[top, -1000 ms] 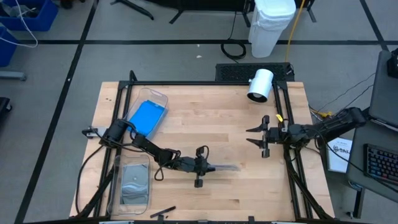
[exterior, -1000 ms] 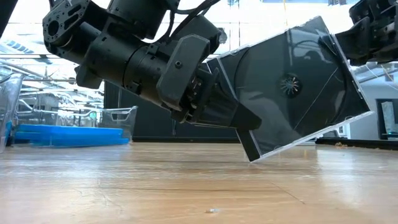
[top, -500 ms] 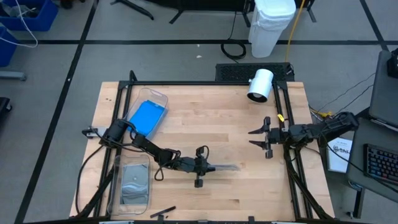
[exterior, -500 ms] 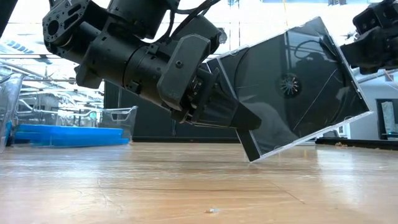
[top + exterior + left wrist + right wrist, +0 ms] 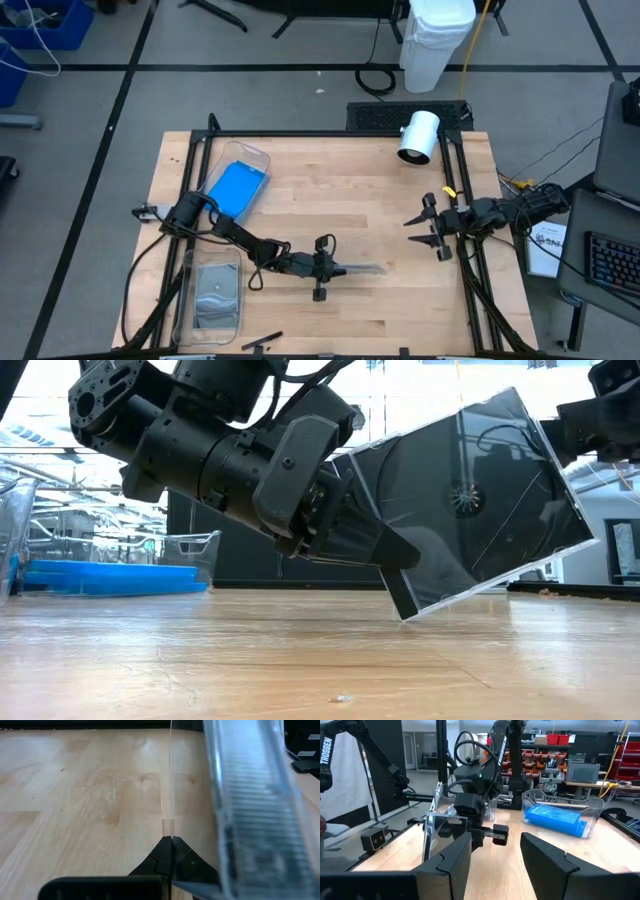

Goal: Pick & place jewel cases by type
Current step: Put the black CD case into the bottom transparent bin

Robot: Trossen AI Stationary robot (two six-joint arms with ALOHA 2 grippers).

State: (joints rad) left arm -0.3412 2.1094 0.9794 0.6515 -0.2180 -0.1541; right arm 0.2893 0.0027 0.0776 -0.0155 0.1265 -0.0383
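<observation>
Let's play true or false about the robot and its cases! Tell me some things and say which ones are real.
1. The left gripper holds a clear jewel case. True.
2. That case lies flat on the table. False: it is lifted and tilted.
3. The right gripper is open and empty. True.
4. The blue cases sit in a clear bin. True.
5. The blue cases are stacked on the bare table. False: they are inside the bin.
</observation>
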